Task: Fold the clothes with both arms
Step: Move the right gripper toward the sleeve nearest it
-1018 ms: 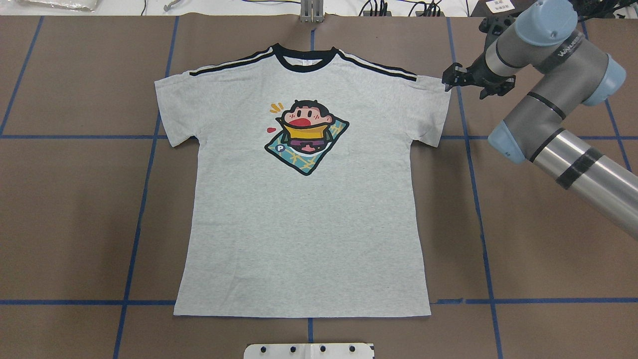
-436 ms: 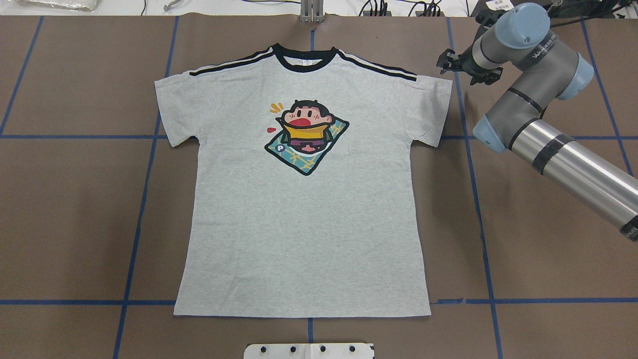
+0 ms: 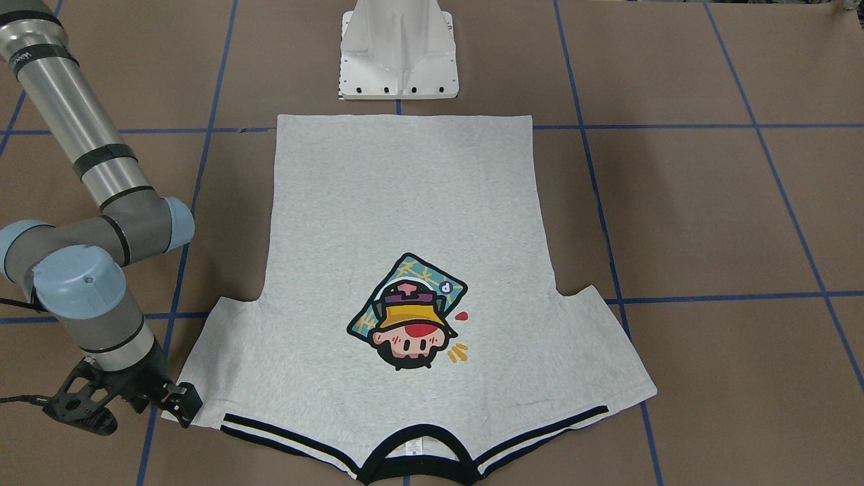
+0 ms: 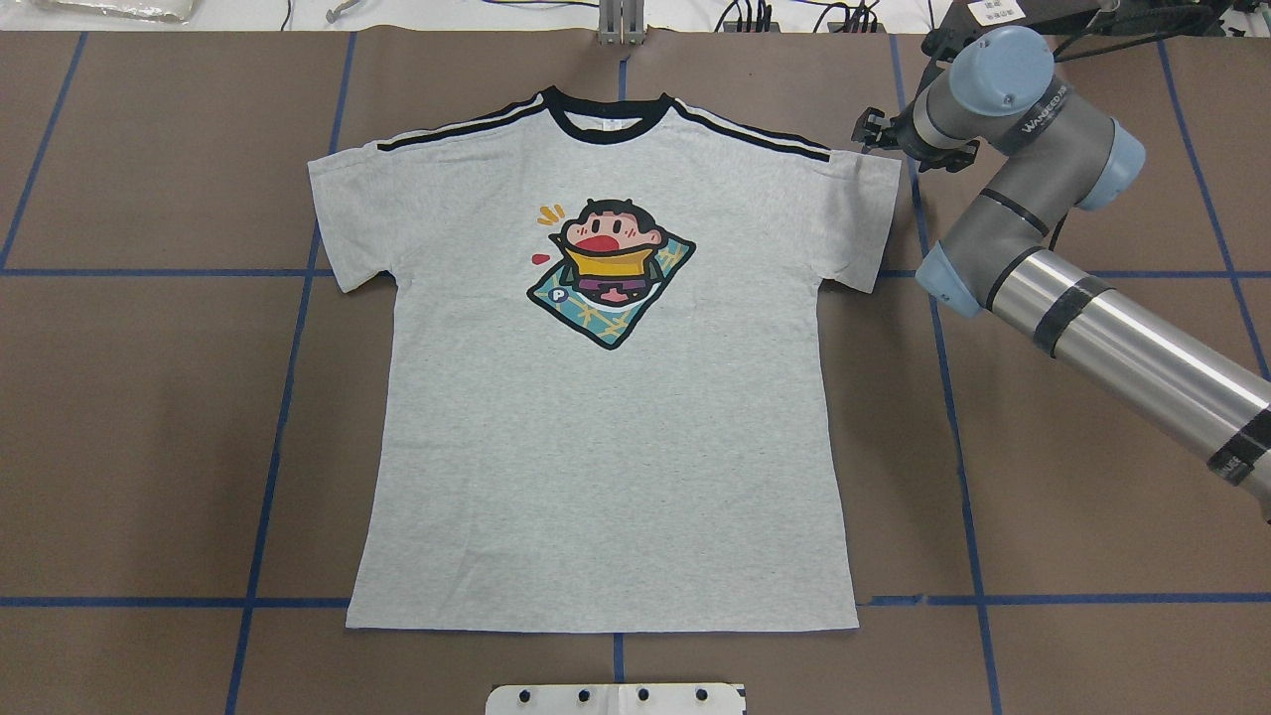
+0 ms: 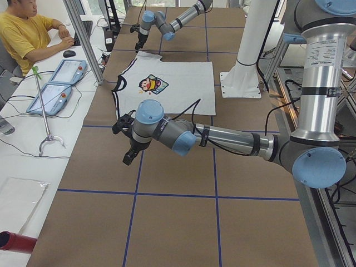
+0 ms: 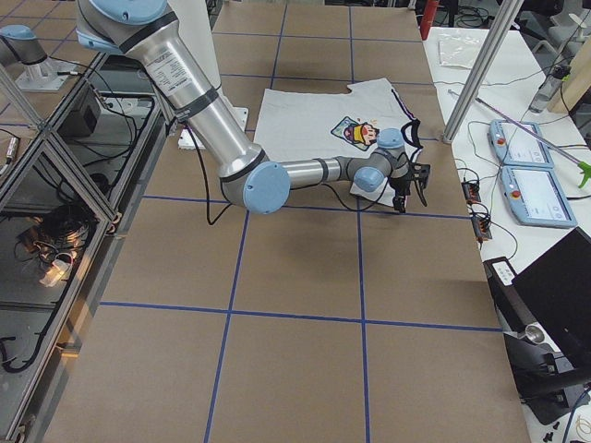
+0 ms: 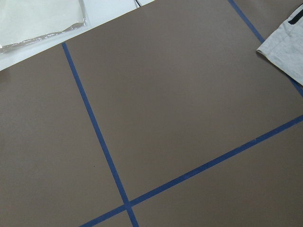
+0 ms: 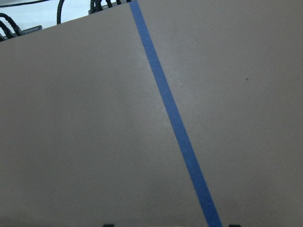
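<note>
Right gripper (image 3: 125, 408) spread wide and empty at the sleeve corner of the T-shirt (image 3: 405, 216).

Front-facing view: the shirt lies flat, print up, hem toward the white pedestal (image 3: 398, 54) and collar away from it. One finger sits just beside the sleeve's outer corner; contact is unclear. Overhead: the same gripper is off the striped shoulder end, over bare table (image 4: 149, 397), with no other arm in frame. Left side view: the left gripper (image 5: 125, 140) hangs above the table, well apart from the shirt; I cannot tell whether its jaws are apart or together. Left wrist view: only a sleeve tip at the edge. Right wrist view: blue tape (image 8: 170, 113) on the brown surface. The shirt is likely a light, limp knit that sags and slides; pinch both layers at the sleeve-shoulder corner and the hem corner.
</note>
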